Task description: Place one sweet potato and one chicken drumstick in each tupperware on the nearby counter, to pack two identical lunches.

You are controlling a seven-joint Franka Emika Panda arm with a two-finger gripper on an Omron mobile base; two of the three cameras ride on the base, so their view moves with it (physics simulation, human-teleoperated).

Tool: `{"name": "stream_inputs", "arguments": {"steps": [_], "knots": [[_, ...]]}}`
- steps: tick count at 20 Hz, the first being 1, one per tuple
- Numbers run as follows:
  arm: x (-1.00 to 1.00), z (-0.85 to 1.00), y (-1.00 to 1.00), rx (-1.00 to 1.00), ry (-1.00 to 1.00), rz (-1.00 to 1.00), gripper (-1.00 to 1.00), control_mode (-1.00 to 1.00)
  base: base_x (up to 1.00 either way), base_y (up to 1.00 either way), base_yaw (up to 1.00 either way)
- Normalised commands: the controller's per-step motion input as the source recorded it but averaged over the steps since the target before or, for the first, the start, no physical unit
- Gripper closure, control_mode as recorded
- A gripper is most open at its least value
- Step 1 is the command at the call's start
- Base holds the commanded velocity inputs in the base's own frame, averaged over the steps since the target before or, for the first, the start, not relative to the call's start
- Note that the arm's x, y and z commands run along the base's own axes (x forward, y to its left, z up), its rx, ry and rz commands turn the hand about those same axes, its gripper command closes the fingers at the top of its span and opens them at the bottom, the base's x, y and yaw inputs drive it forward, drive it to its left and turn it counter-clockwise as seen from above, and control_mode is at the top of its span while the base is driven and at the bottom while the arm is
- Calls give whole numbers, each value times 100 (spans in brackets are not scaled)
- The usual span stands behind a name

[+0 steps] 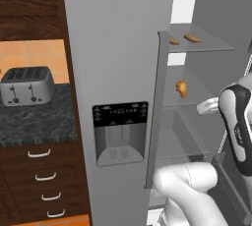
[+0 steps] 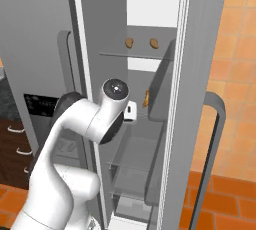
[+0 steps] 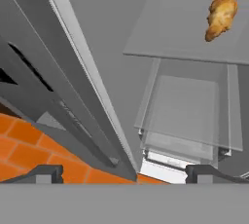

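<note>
In the open fridge, two brown sweet potatoes (image 1: 192, 38) (image 2: 154, 43) lie on the top glass shelf. One golden chicken drumstick (image 1: 181, 88) (image 2: 147, 98) (image 3: 221, 16) rests on the middle shelf. My arm reaches into the fridge, with the hand just right of and slightly below the drumstick in the left base view. My gripper (image 3: 129, 173) is open with nothing between its fingertips (image 3: 48, 172), and the drumstick sits well ahead of them. The tupperware is out of view. The speckled counter (image 1: 34, 119) lies left of the fridge.
A silver four-slot toaster (image 1: 27, 85) stands on the counter. The closed fridge door with its dispenser panel (image 1: 120, 131) and long handle (image 1: 153, 112) stands left of the opening. Lower glass shelves and drawers (image 3: 187, 116) are under the hand. The open door (image 2: 200, 99) hangs right.
</note>
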Motion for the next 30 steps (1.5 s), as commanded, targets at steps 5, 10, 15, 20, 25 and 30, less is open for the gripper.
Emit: {"name": "stream_inputs", "arguments": {"steps": [5,10,15,20,25,30], "knots": [[99,0,-2,0,-1,-1,-100,-100,0,0,0],[69,0,-44,0,-1,0,-100,-100,0,0,0],[76,0,-31,-2,-3,0,-100,-100,0,0,0],[46,-18,-19,-9,-10,-11,-100,-100,0,0,0],[39,-30,-1,-1,-9,-5,-100,-100,0,0,0],[32,-18,-10,0,-9,0,-100,-100,0,0,0]]}}
